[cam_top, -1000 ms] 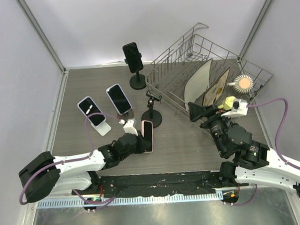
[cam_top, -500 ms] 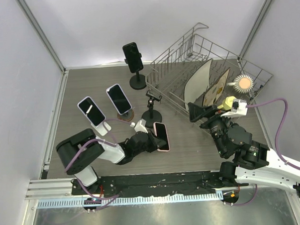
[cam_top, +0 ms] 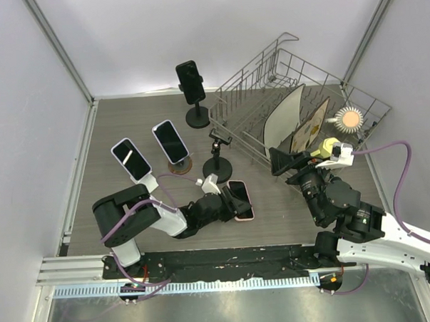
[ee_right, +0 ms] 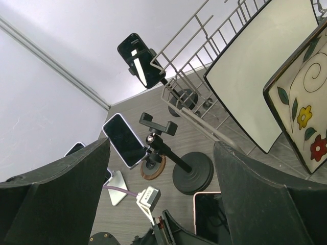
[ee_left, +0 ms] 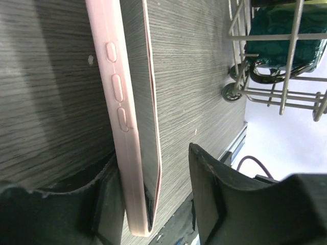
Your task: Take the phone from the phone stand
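Note:
The phone (cam_top: 240, 200), in a pink case, lies screen-up but still tilted on the table just right of the empty black phone stand (cam_top: 217, 158). My left gripper (cam_top: 226, 203) is at the phone's near-left end with its jaws open. In the left wrist view the phone (ee_left: 125, 117) rests against one finger (ee_left: 107, 204), and a wide gap separates it from the other finger (ee_left: 214, 194). My right gripper (cam_top: 283, 160) is open and empty, raised near the dish rack. Its view shows the stand (ee_right: 171, 150) and the phone's top edge (ee_right: 207, 217).
Three other phones sit on stands: a black one (cam_top: 190, 79) at the back, one on a wooden base (cam_top: 170, 142), and one on a white stand (cam_top: 131, 160). A wire dish rack (cam_top: 298, 93) with plates stands at the right. The table's front rail (cam_top: 226, 257) is close by.
My left gripper carried the pink-cased phone to the right and lowered it from a steeper tilt to nearly flat on the table. Its jaws have opened. The right arm has not moved.

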Robot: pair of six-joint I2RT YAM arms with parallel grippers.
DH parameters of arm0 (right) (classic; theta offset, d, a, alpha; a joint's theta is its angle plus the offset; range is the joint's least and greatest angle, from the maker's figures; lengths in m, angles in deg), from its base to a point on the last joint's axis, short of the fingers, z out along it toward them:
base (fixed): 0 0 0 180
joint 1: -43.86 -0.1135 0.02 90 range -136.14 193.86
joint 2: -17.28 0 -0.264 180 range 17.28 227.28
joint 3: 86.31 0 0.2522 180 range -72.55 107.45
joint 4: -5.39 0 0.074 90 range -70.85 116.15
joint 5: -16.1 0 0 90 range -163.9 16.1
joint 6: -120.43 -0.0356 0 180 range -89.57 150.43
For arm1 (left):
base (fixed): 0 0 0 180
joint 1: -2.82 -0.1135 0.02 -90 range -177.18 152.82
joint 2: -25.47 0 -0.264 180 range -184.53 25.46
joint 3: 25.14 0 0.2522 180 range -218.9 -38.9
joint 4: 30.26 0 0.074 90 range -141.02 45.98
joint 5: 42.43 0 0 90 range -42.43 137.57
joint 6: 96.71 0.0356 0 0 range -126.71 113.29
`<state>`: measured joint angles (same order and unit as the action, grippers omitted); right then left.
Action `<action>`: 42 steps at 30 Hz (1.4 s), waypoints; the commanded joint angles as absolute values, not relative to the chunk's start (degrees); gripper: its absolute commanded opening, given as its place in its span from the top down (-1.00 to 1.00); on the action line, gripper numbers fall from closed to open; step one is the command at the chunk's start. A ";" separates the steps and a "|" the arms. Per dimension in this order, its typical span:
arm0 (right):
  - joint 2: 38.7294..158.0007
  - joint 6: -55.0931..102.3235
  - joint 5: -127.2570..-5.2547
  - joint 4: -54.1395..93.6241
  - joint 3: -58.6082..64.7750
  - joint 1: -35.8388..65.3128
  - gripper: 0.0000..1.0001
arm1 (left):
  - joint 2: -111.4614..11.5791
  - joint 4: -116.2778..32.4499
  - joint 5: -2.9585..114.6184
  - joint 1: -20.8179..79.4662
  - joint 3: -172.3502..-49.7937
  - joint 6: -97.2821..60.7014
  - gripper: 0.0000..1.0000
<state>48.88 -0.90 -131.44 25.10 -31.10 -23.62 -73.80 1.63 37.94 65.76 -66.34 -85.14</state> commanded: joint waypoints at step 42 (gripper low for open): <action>60.08 9.16 -122.68 27.40 -25.01 -23.72 -0.86 | -28.08 -47.78 31.74 46.10 -70.88 -59.90 -0.99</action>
<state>57.03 6.40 -126.71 26.37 -29.20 -23.62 -34.00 -38.98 27.51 53.76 -64.90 -70.24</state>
